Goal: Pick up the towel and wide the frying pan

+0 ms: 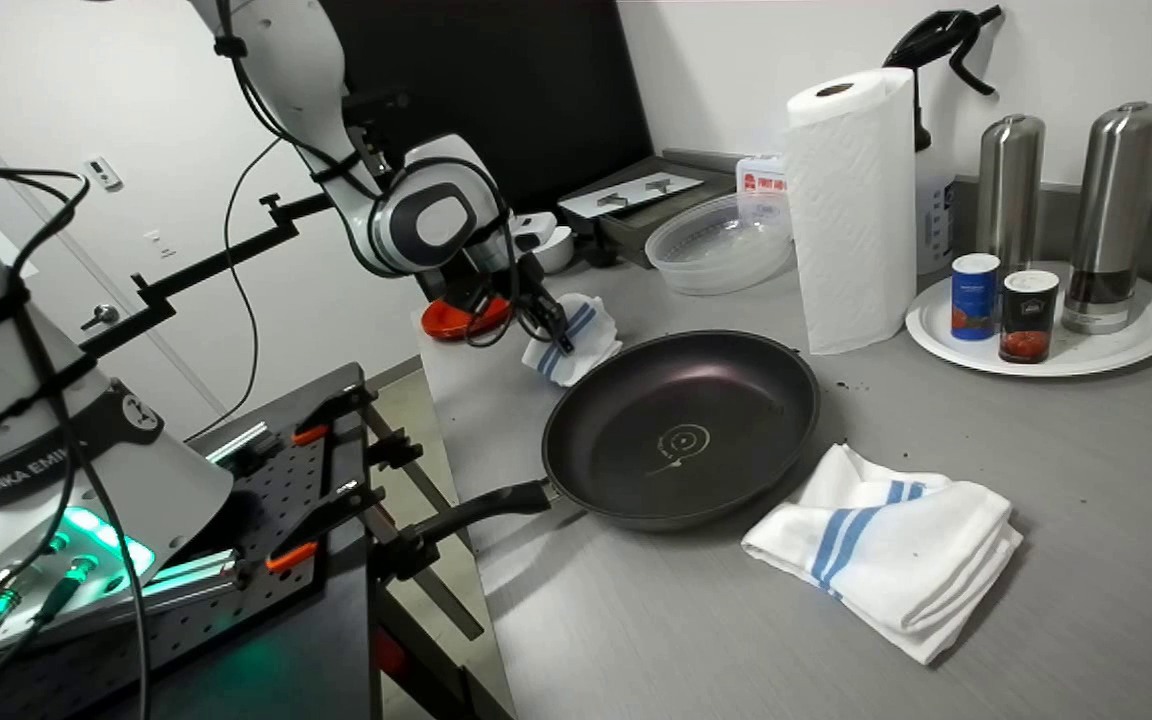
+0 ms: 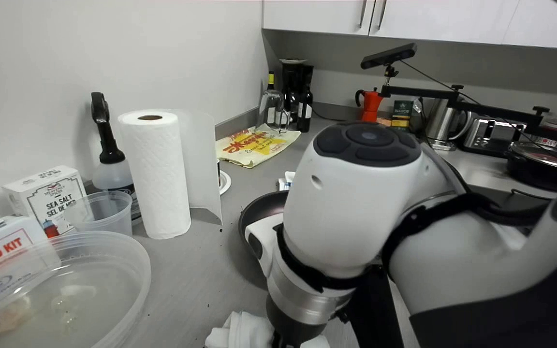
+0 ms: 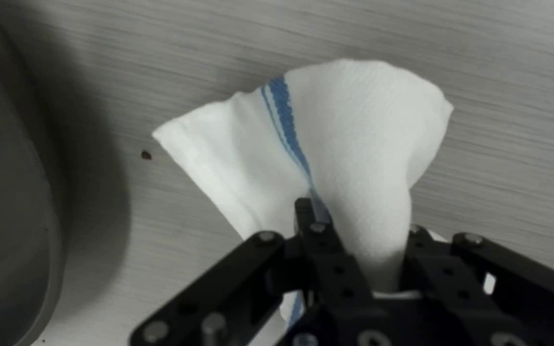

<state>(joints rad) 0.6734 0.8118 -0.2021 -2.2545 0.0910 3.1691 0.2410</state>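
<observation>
A white towel with blue stripes lies crumpled on the counter to the left of the frying pan in an exterior view (image 1: pixel 591 345). It also shows in an exterior view (image 2: pixel 244 331) and in the wrist view (image 3: pixel 363 125). My gripper (image 3: pixel 358 218) is shut on this towel, with bunched cloth filling the gap between its fingers. The gripper in an exterior view (image 1: pixel 558 340) is low, close to the counter. The black frying pan (image 1: pixel 681 430) sits upright, its handle toward the robot base. Its rim shows at the left of the wrist view (image 3: pixel 53 240).
A second folded white towel (image 1: pixel 881 550) lies right of the pan. A paper towel roll (image 1: pixel 851 220) stands behind the pan. A plate (image 1: pixel 1126 345) carries grinders and small jars. A clear plastic container (image 1: pixel 721 250) and an orange dish (image 1: pixel 461 318) are near the gripper.
</observation>
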